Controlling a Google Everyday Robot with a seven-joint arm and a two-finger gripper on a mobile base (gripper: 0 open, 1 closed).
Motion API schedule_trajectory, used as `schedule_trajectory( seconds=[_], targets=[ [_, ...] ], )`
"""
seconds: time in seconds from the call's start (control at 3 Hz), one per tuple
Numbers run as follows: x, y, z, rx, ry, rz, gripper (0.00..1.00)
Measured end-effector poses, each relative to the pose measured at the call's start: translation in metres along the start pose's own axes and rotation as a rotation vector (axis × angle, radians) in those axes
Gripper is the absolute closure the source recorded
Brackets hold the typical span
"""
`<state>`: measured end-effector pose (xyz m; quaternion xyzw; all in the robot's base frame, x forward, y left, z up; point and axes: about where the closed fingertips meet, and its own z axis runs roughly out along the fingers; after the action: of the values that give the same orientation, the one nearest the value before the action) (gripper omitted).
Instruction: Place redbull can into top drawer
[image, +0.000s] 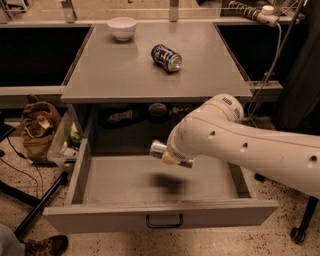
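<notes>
Gripper (174, 159) is tucked under my wrist, out over the open drawer (160, 212), and it's clamped on the can (159, 148). The can is lying sideways, shiny end poking out to the left, hanging clear of the drawer floor with its shadow (167, 182) right below. So the can is in the air above the middle of the drawer, not yet down. My arm (250, 147) comes in from the right, crossing above the drawer's right wall. I'd say what's left is a lowering and a let-go, and here's where it could bite. Let go from this height and a can on its side will likely bounce and roll, maybe clattering into the front panel behind the handle (164, 220). Go down carelessly and my forearm could catch that right wall or the edge of the top (150, 70) just behind me. My own wrist hides most of the grasp, so I can't judge how square the hold is; a skewed hold could let the can slip early. Up on the top, the blue can (166, 57) and the bowl (122, 27) sit well away, no trouble there.
</notes>
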<state>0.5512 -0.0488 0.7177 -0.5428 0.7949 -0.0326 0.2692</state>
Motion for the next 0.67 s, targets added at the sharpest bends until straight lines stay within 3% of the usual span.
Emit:
schedule_trajectory(
  seconds=[0.33, 0.67],
  targets=[
    [-0.0125, 0.0272, 0.0253, -0.036, -0.062, -0.008, 1.00],
    [-0.0125, 0.0272, 0.0253, -0.036, -0.062, -0.008, 1.00]
  ],
)
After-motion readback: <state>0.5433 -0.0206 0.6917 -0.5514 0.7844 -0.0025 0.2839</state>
